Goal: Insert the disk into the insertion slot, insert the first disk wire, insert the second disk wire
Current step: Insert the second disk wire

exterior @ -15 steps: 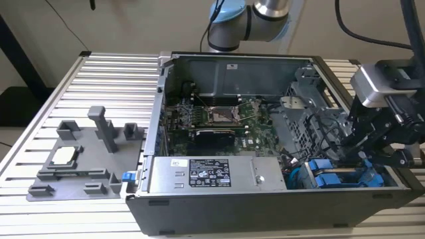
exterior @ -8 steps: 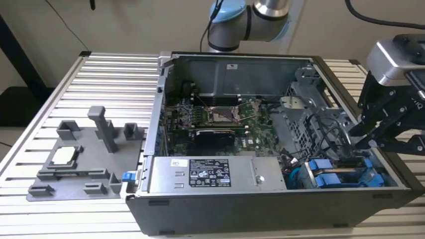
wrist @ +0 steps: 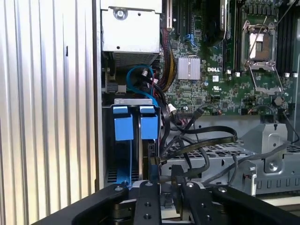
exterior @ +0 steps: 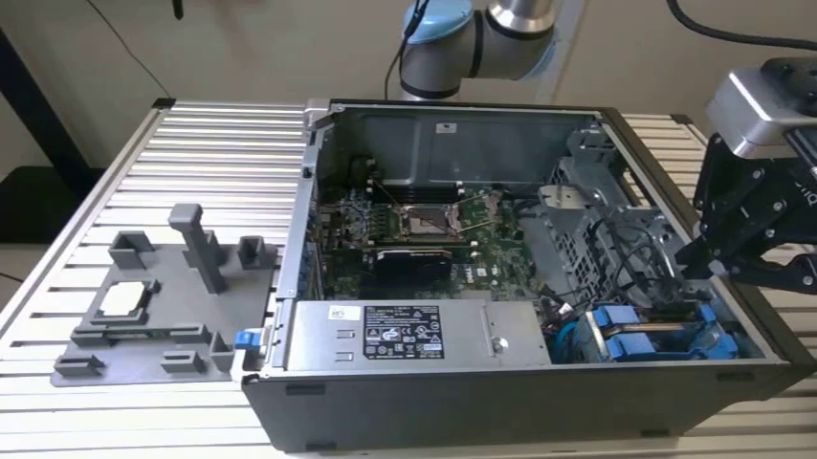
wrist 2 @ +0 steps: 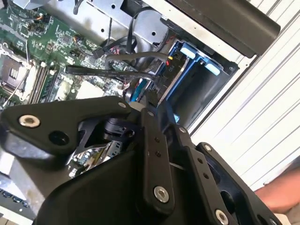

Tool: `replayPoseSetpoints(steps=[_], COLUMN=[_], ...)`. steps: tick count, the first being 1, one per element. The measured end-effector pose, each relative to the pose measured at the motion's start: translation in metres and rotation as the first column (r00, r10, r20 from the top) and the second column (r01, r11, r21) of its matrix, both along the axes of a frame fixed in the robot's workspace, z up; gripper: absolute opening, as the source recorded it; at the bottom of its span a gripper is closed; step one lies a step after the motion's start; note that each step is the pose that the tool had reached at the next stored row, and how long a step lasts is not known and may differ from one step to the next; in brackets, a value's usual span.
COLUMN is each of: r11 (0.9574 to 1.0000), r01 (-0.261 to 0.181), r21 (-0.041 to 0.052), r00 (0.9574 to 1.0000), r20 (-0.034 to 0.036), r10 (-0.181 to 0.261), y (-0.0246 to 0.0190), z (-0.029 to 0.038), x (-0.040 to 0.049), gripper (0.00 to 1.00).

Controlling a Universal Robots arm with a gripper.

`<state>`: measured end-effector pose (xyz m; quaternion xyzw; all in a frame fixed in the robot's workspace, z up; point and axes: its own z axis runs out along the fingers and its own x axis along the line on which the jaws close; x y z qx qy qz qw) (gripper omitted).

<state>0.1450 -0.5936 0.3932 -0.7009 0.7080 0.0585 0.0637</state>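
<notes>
Two blue-fronted carriers (wrist: 124, 127) (wrist: 149, 126) sit side by side in the drive cage (wrist: 133, 101) at the case's near corner on the exterior view's right (exterior: 651, 342). I cannot tell which of them is the disk, and one bay of the drive cage looks empty. Black flat wires (wrist: 206, 133) loop over the grey cage beside the carriers, with one end (wrist: 154, 160) close to the carriers' edge. My black gripper (exterior: 699, 271) hovers just above these wires (wrist 2: 112, 70). Its fingers (wrist 2: 149, 140) stand close together in both wrist views (wrist: 171, 180). Whether they pinch anything is hidden.
The open computer case (exterior: 511, 411) lies on a ribbed aluminium table (exterior: 205, 153). Inside are the green motherboard (exterior: 422, 229) and the silver labelled power-supply box (exterior: 396, 335). A grey fixture plate (exterior: 153, 306) lies at the exterior view's left. A person's hand (wrist 2: 281, 192) shows beside the case.
</notes>
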Motion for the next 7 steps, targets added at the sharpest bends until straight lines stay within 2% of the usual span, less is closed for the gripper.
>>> replayPoseSetpoints(steps=[1, 3, 7], r11=[1.0, 1.0, 1.0], r01=[0.0, 0.0, 0.0], r21=[0.0, -0.0001, -0.0003], r00=[1.0, 1.0, 1.0], r20=[0.0, 0.0, 0.0], r10=[0.0, 0.0, 0.0], y=[0.0, 0.0, 0.0], z=[0.0, 0.0, 0.0], x=[0.0, 0.0, 0.0], gripper=[0.22, 0.11, 0.11])
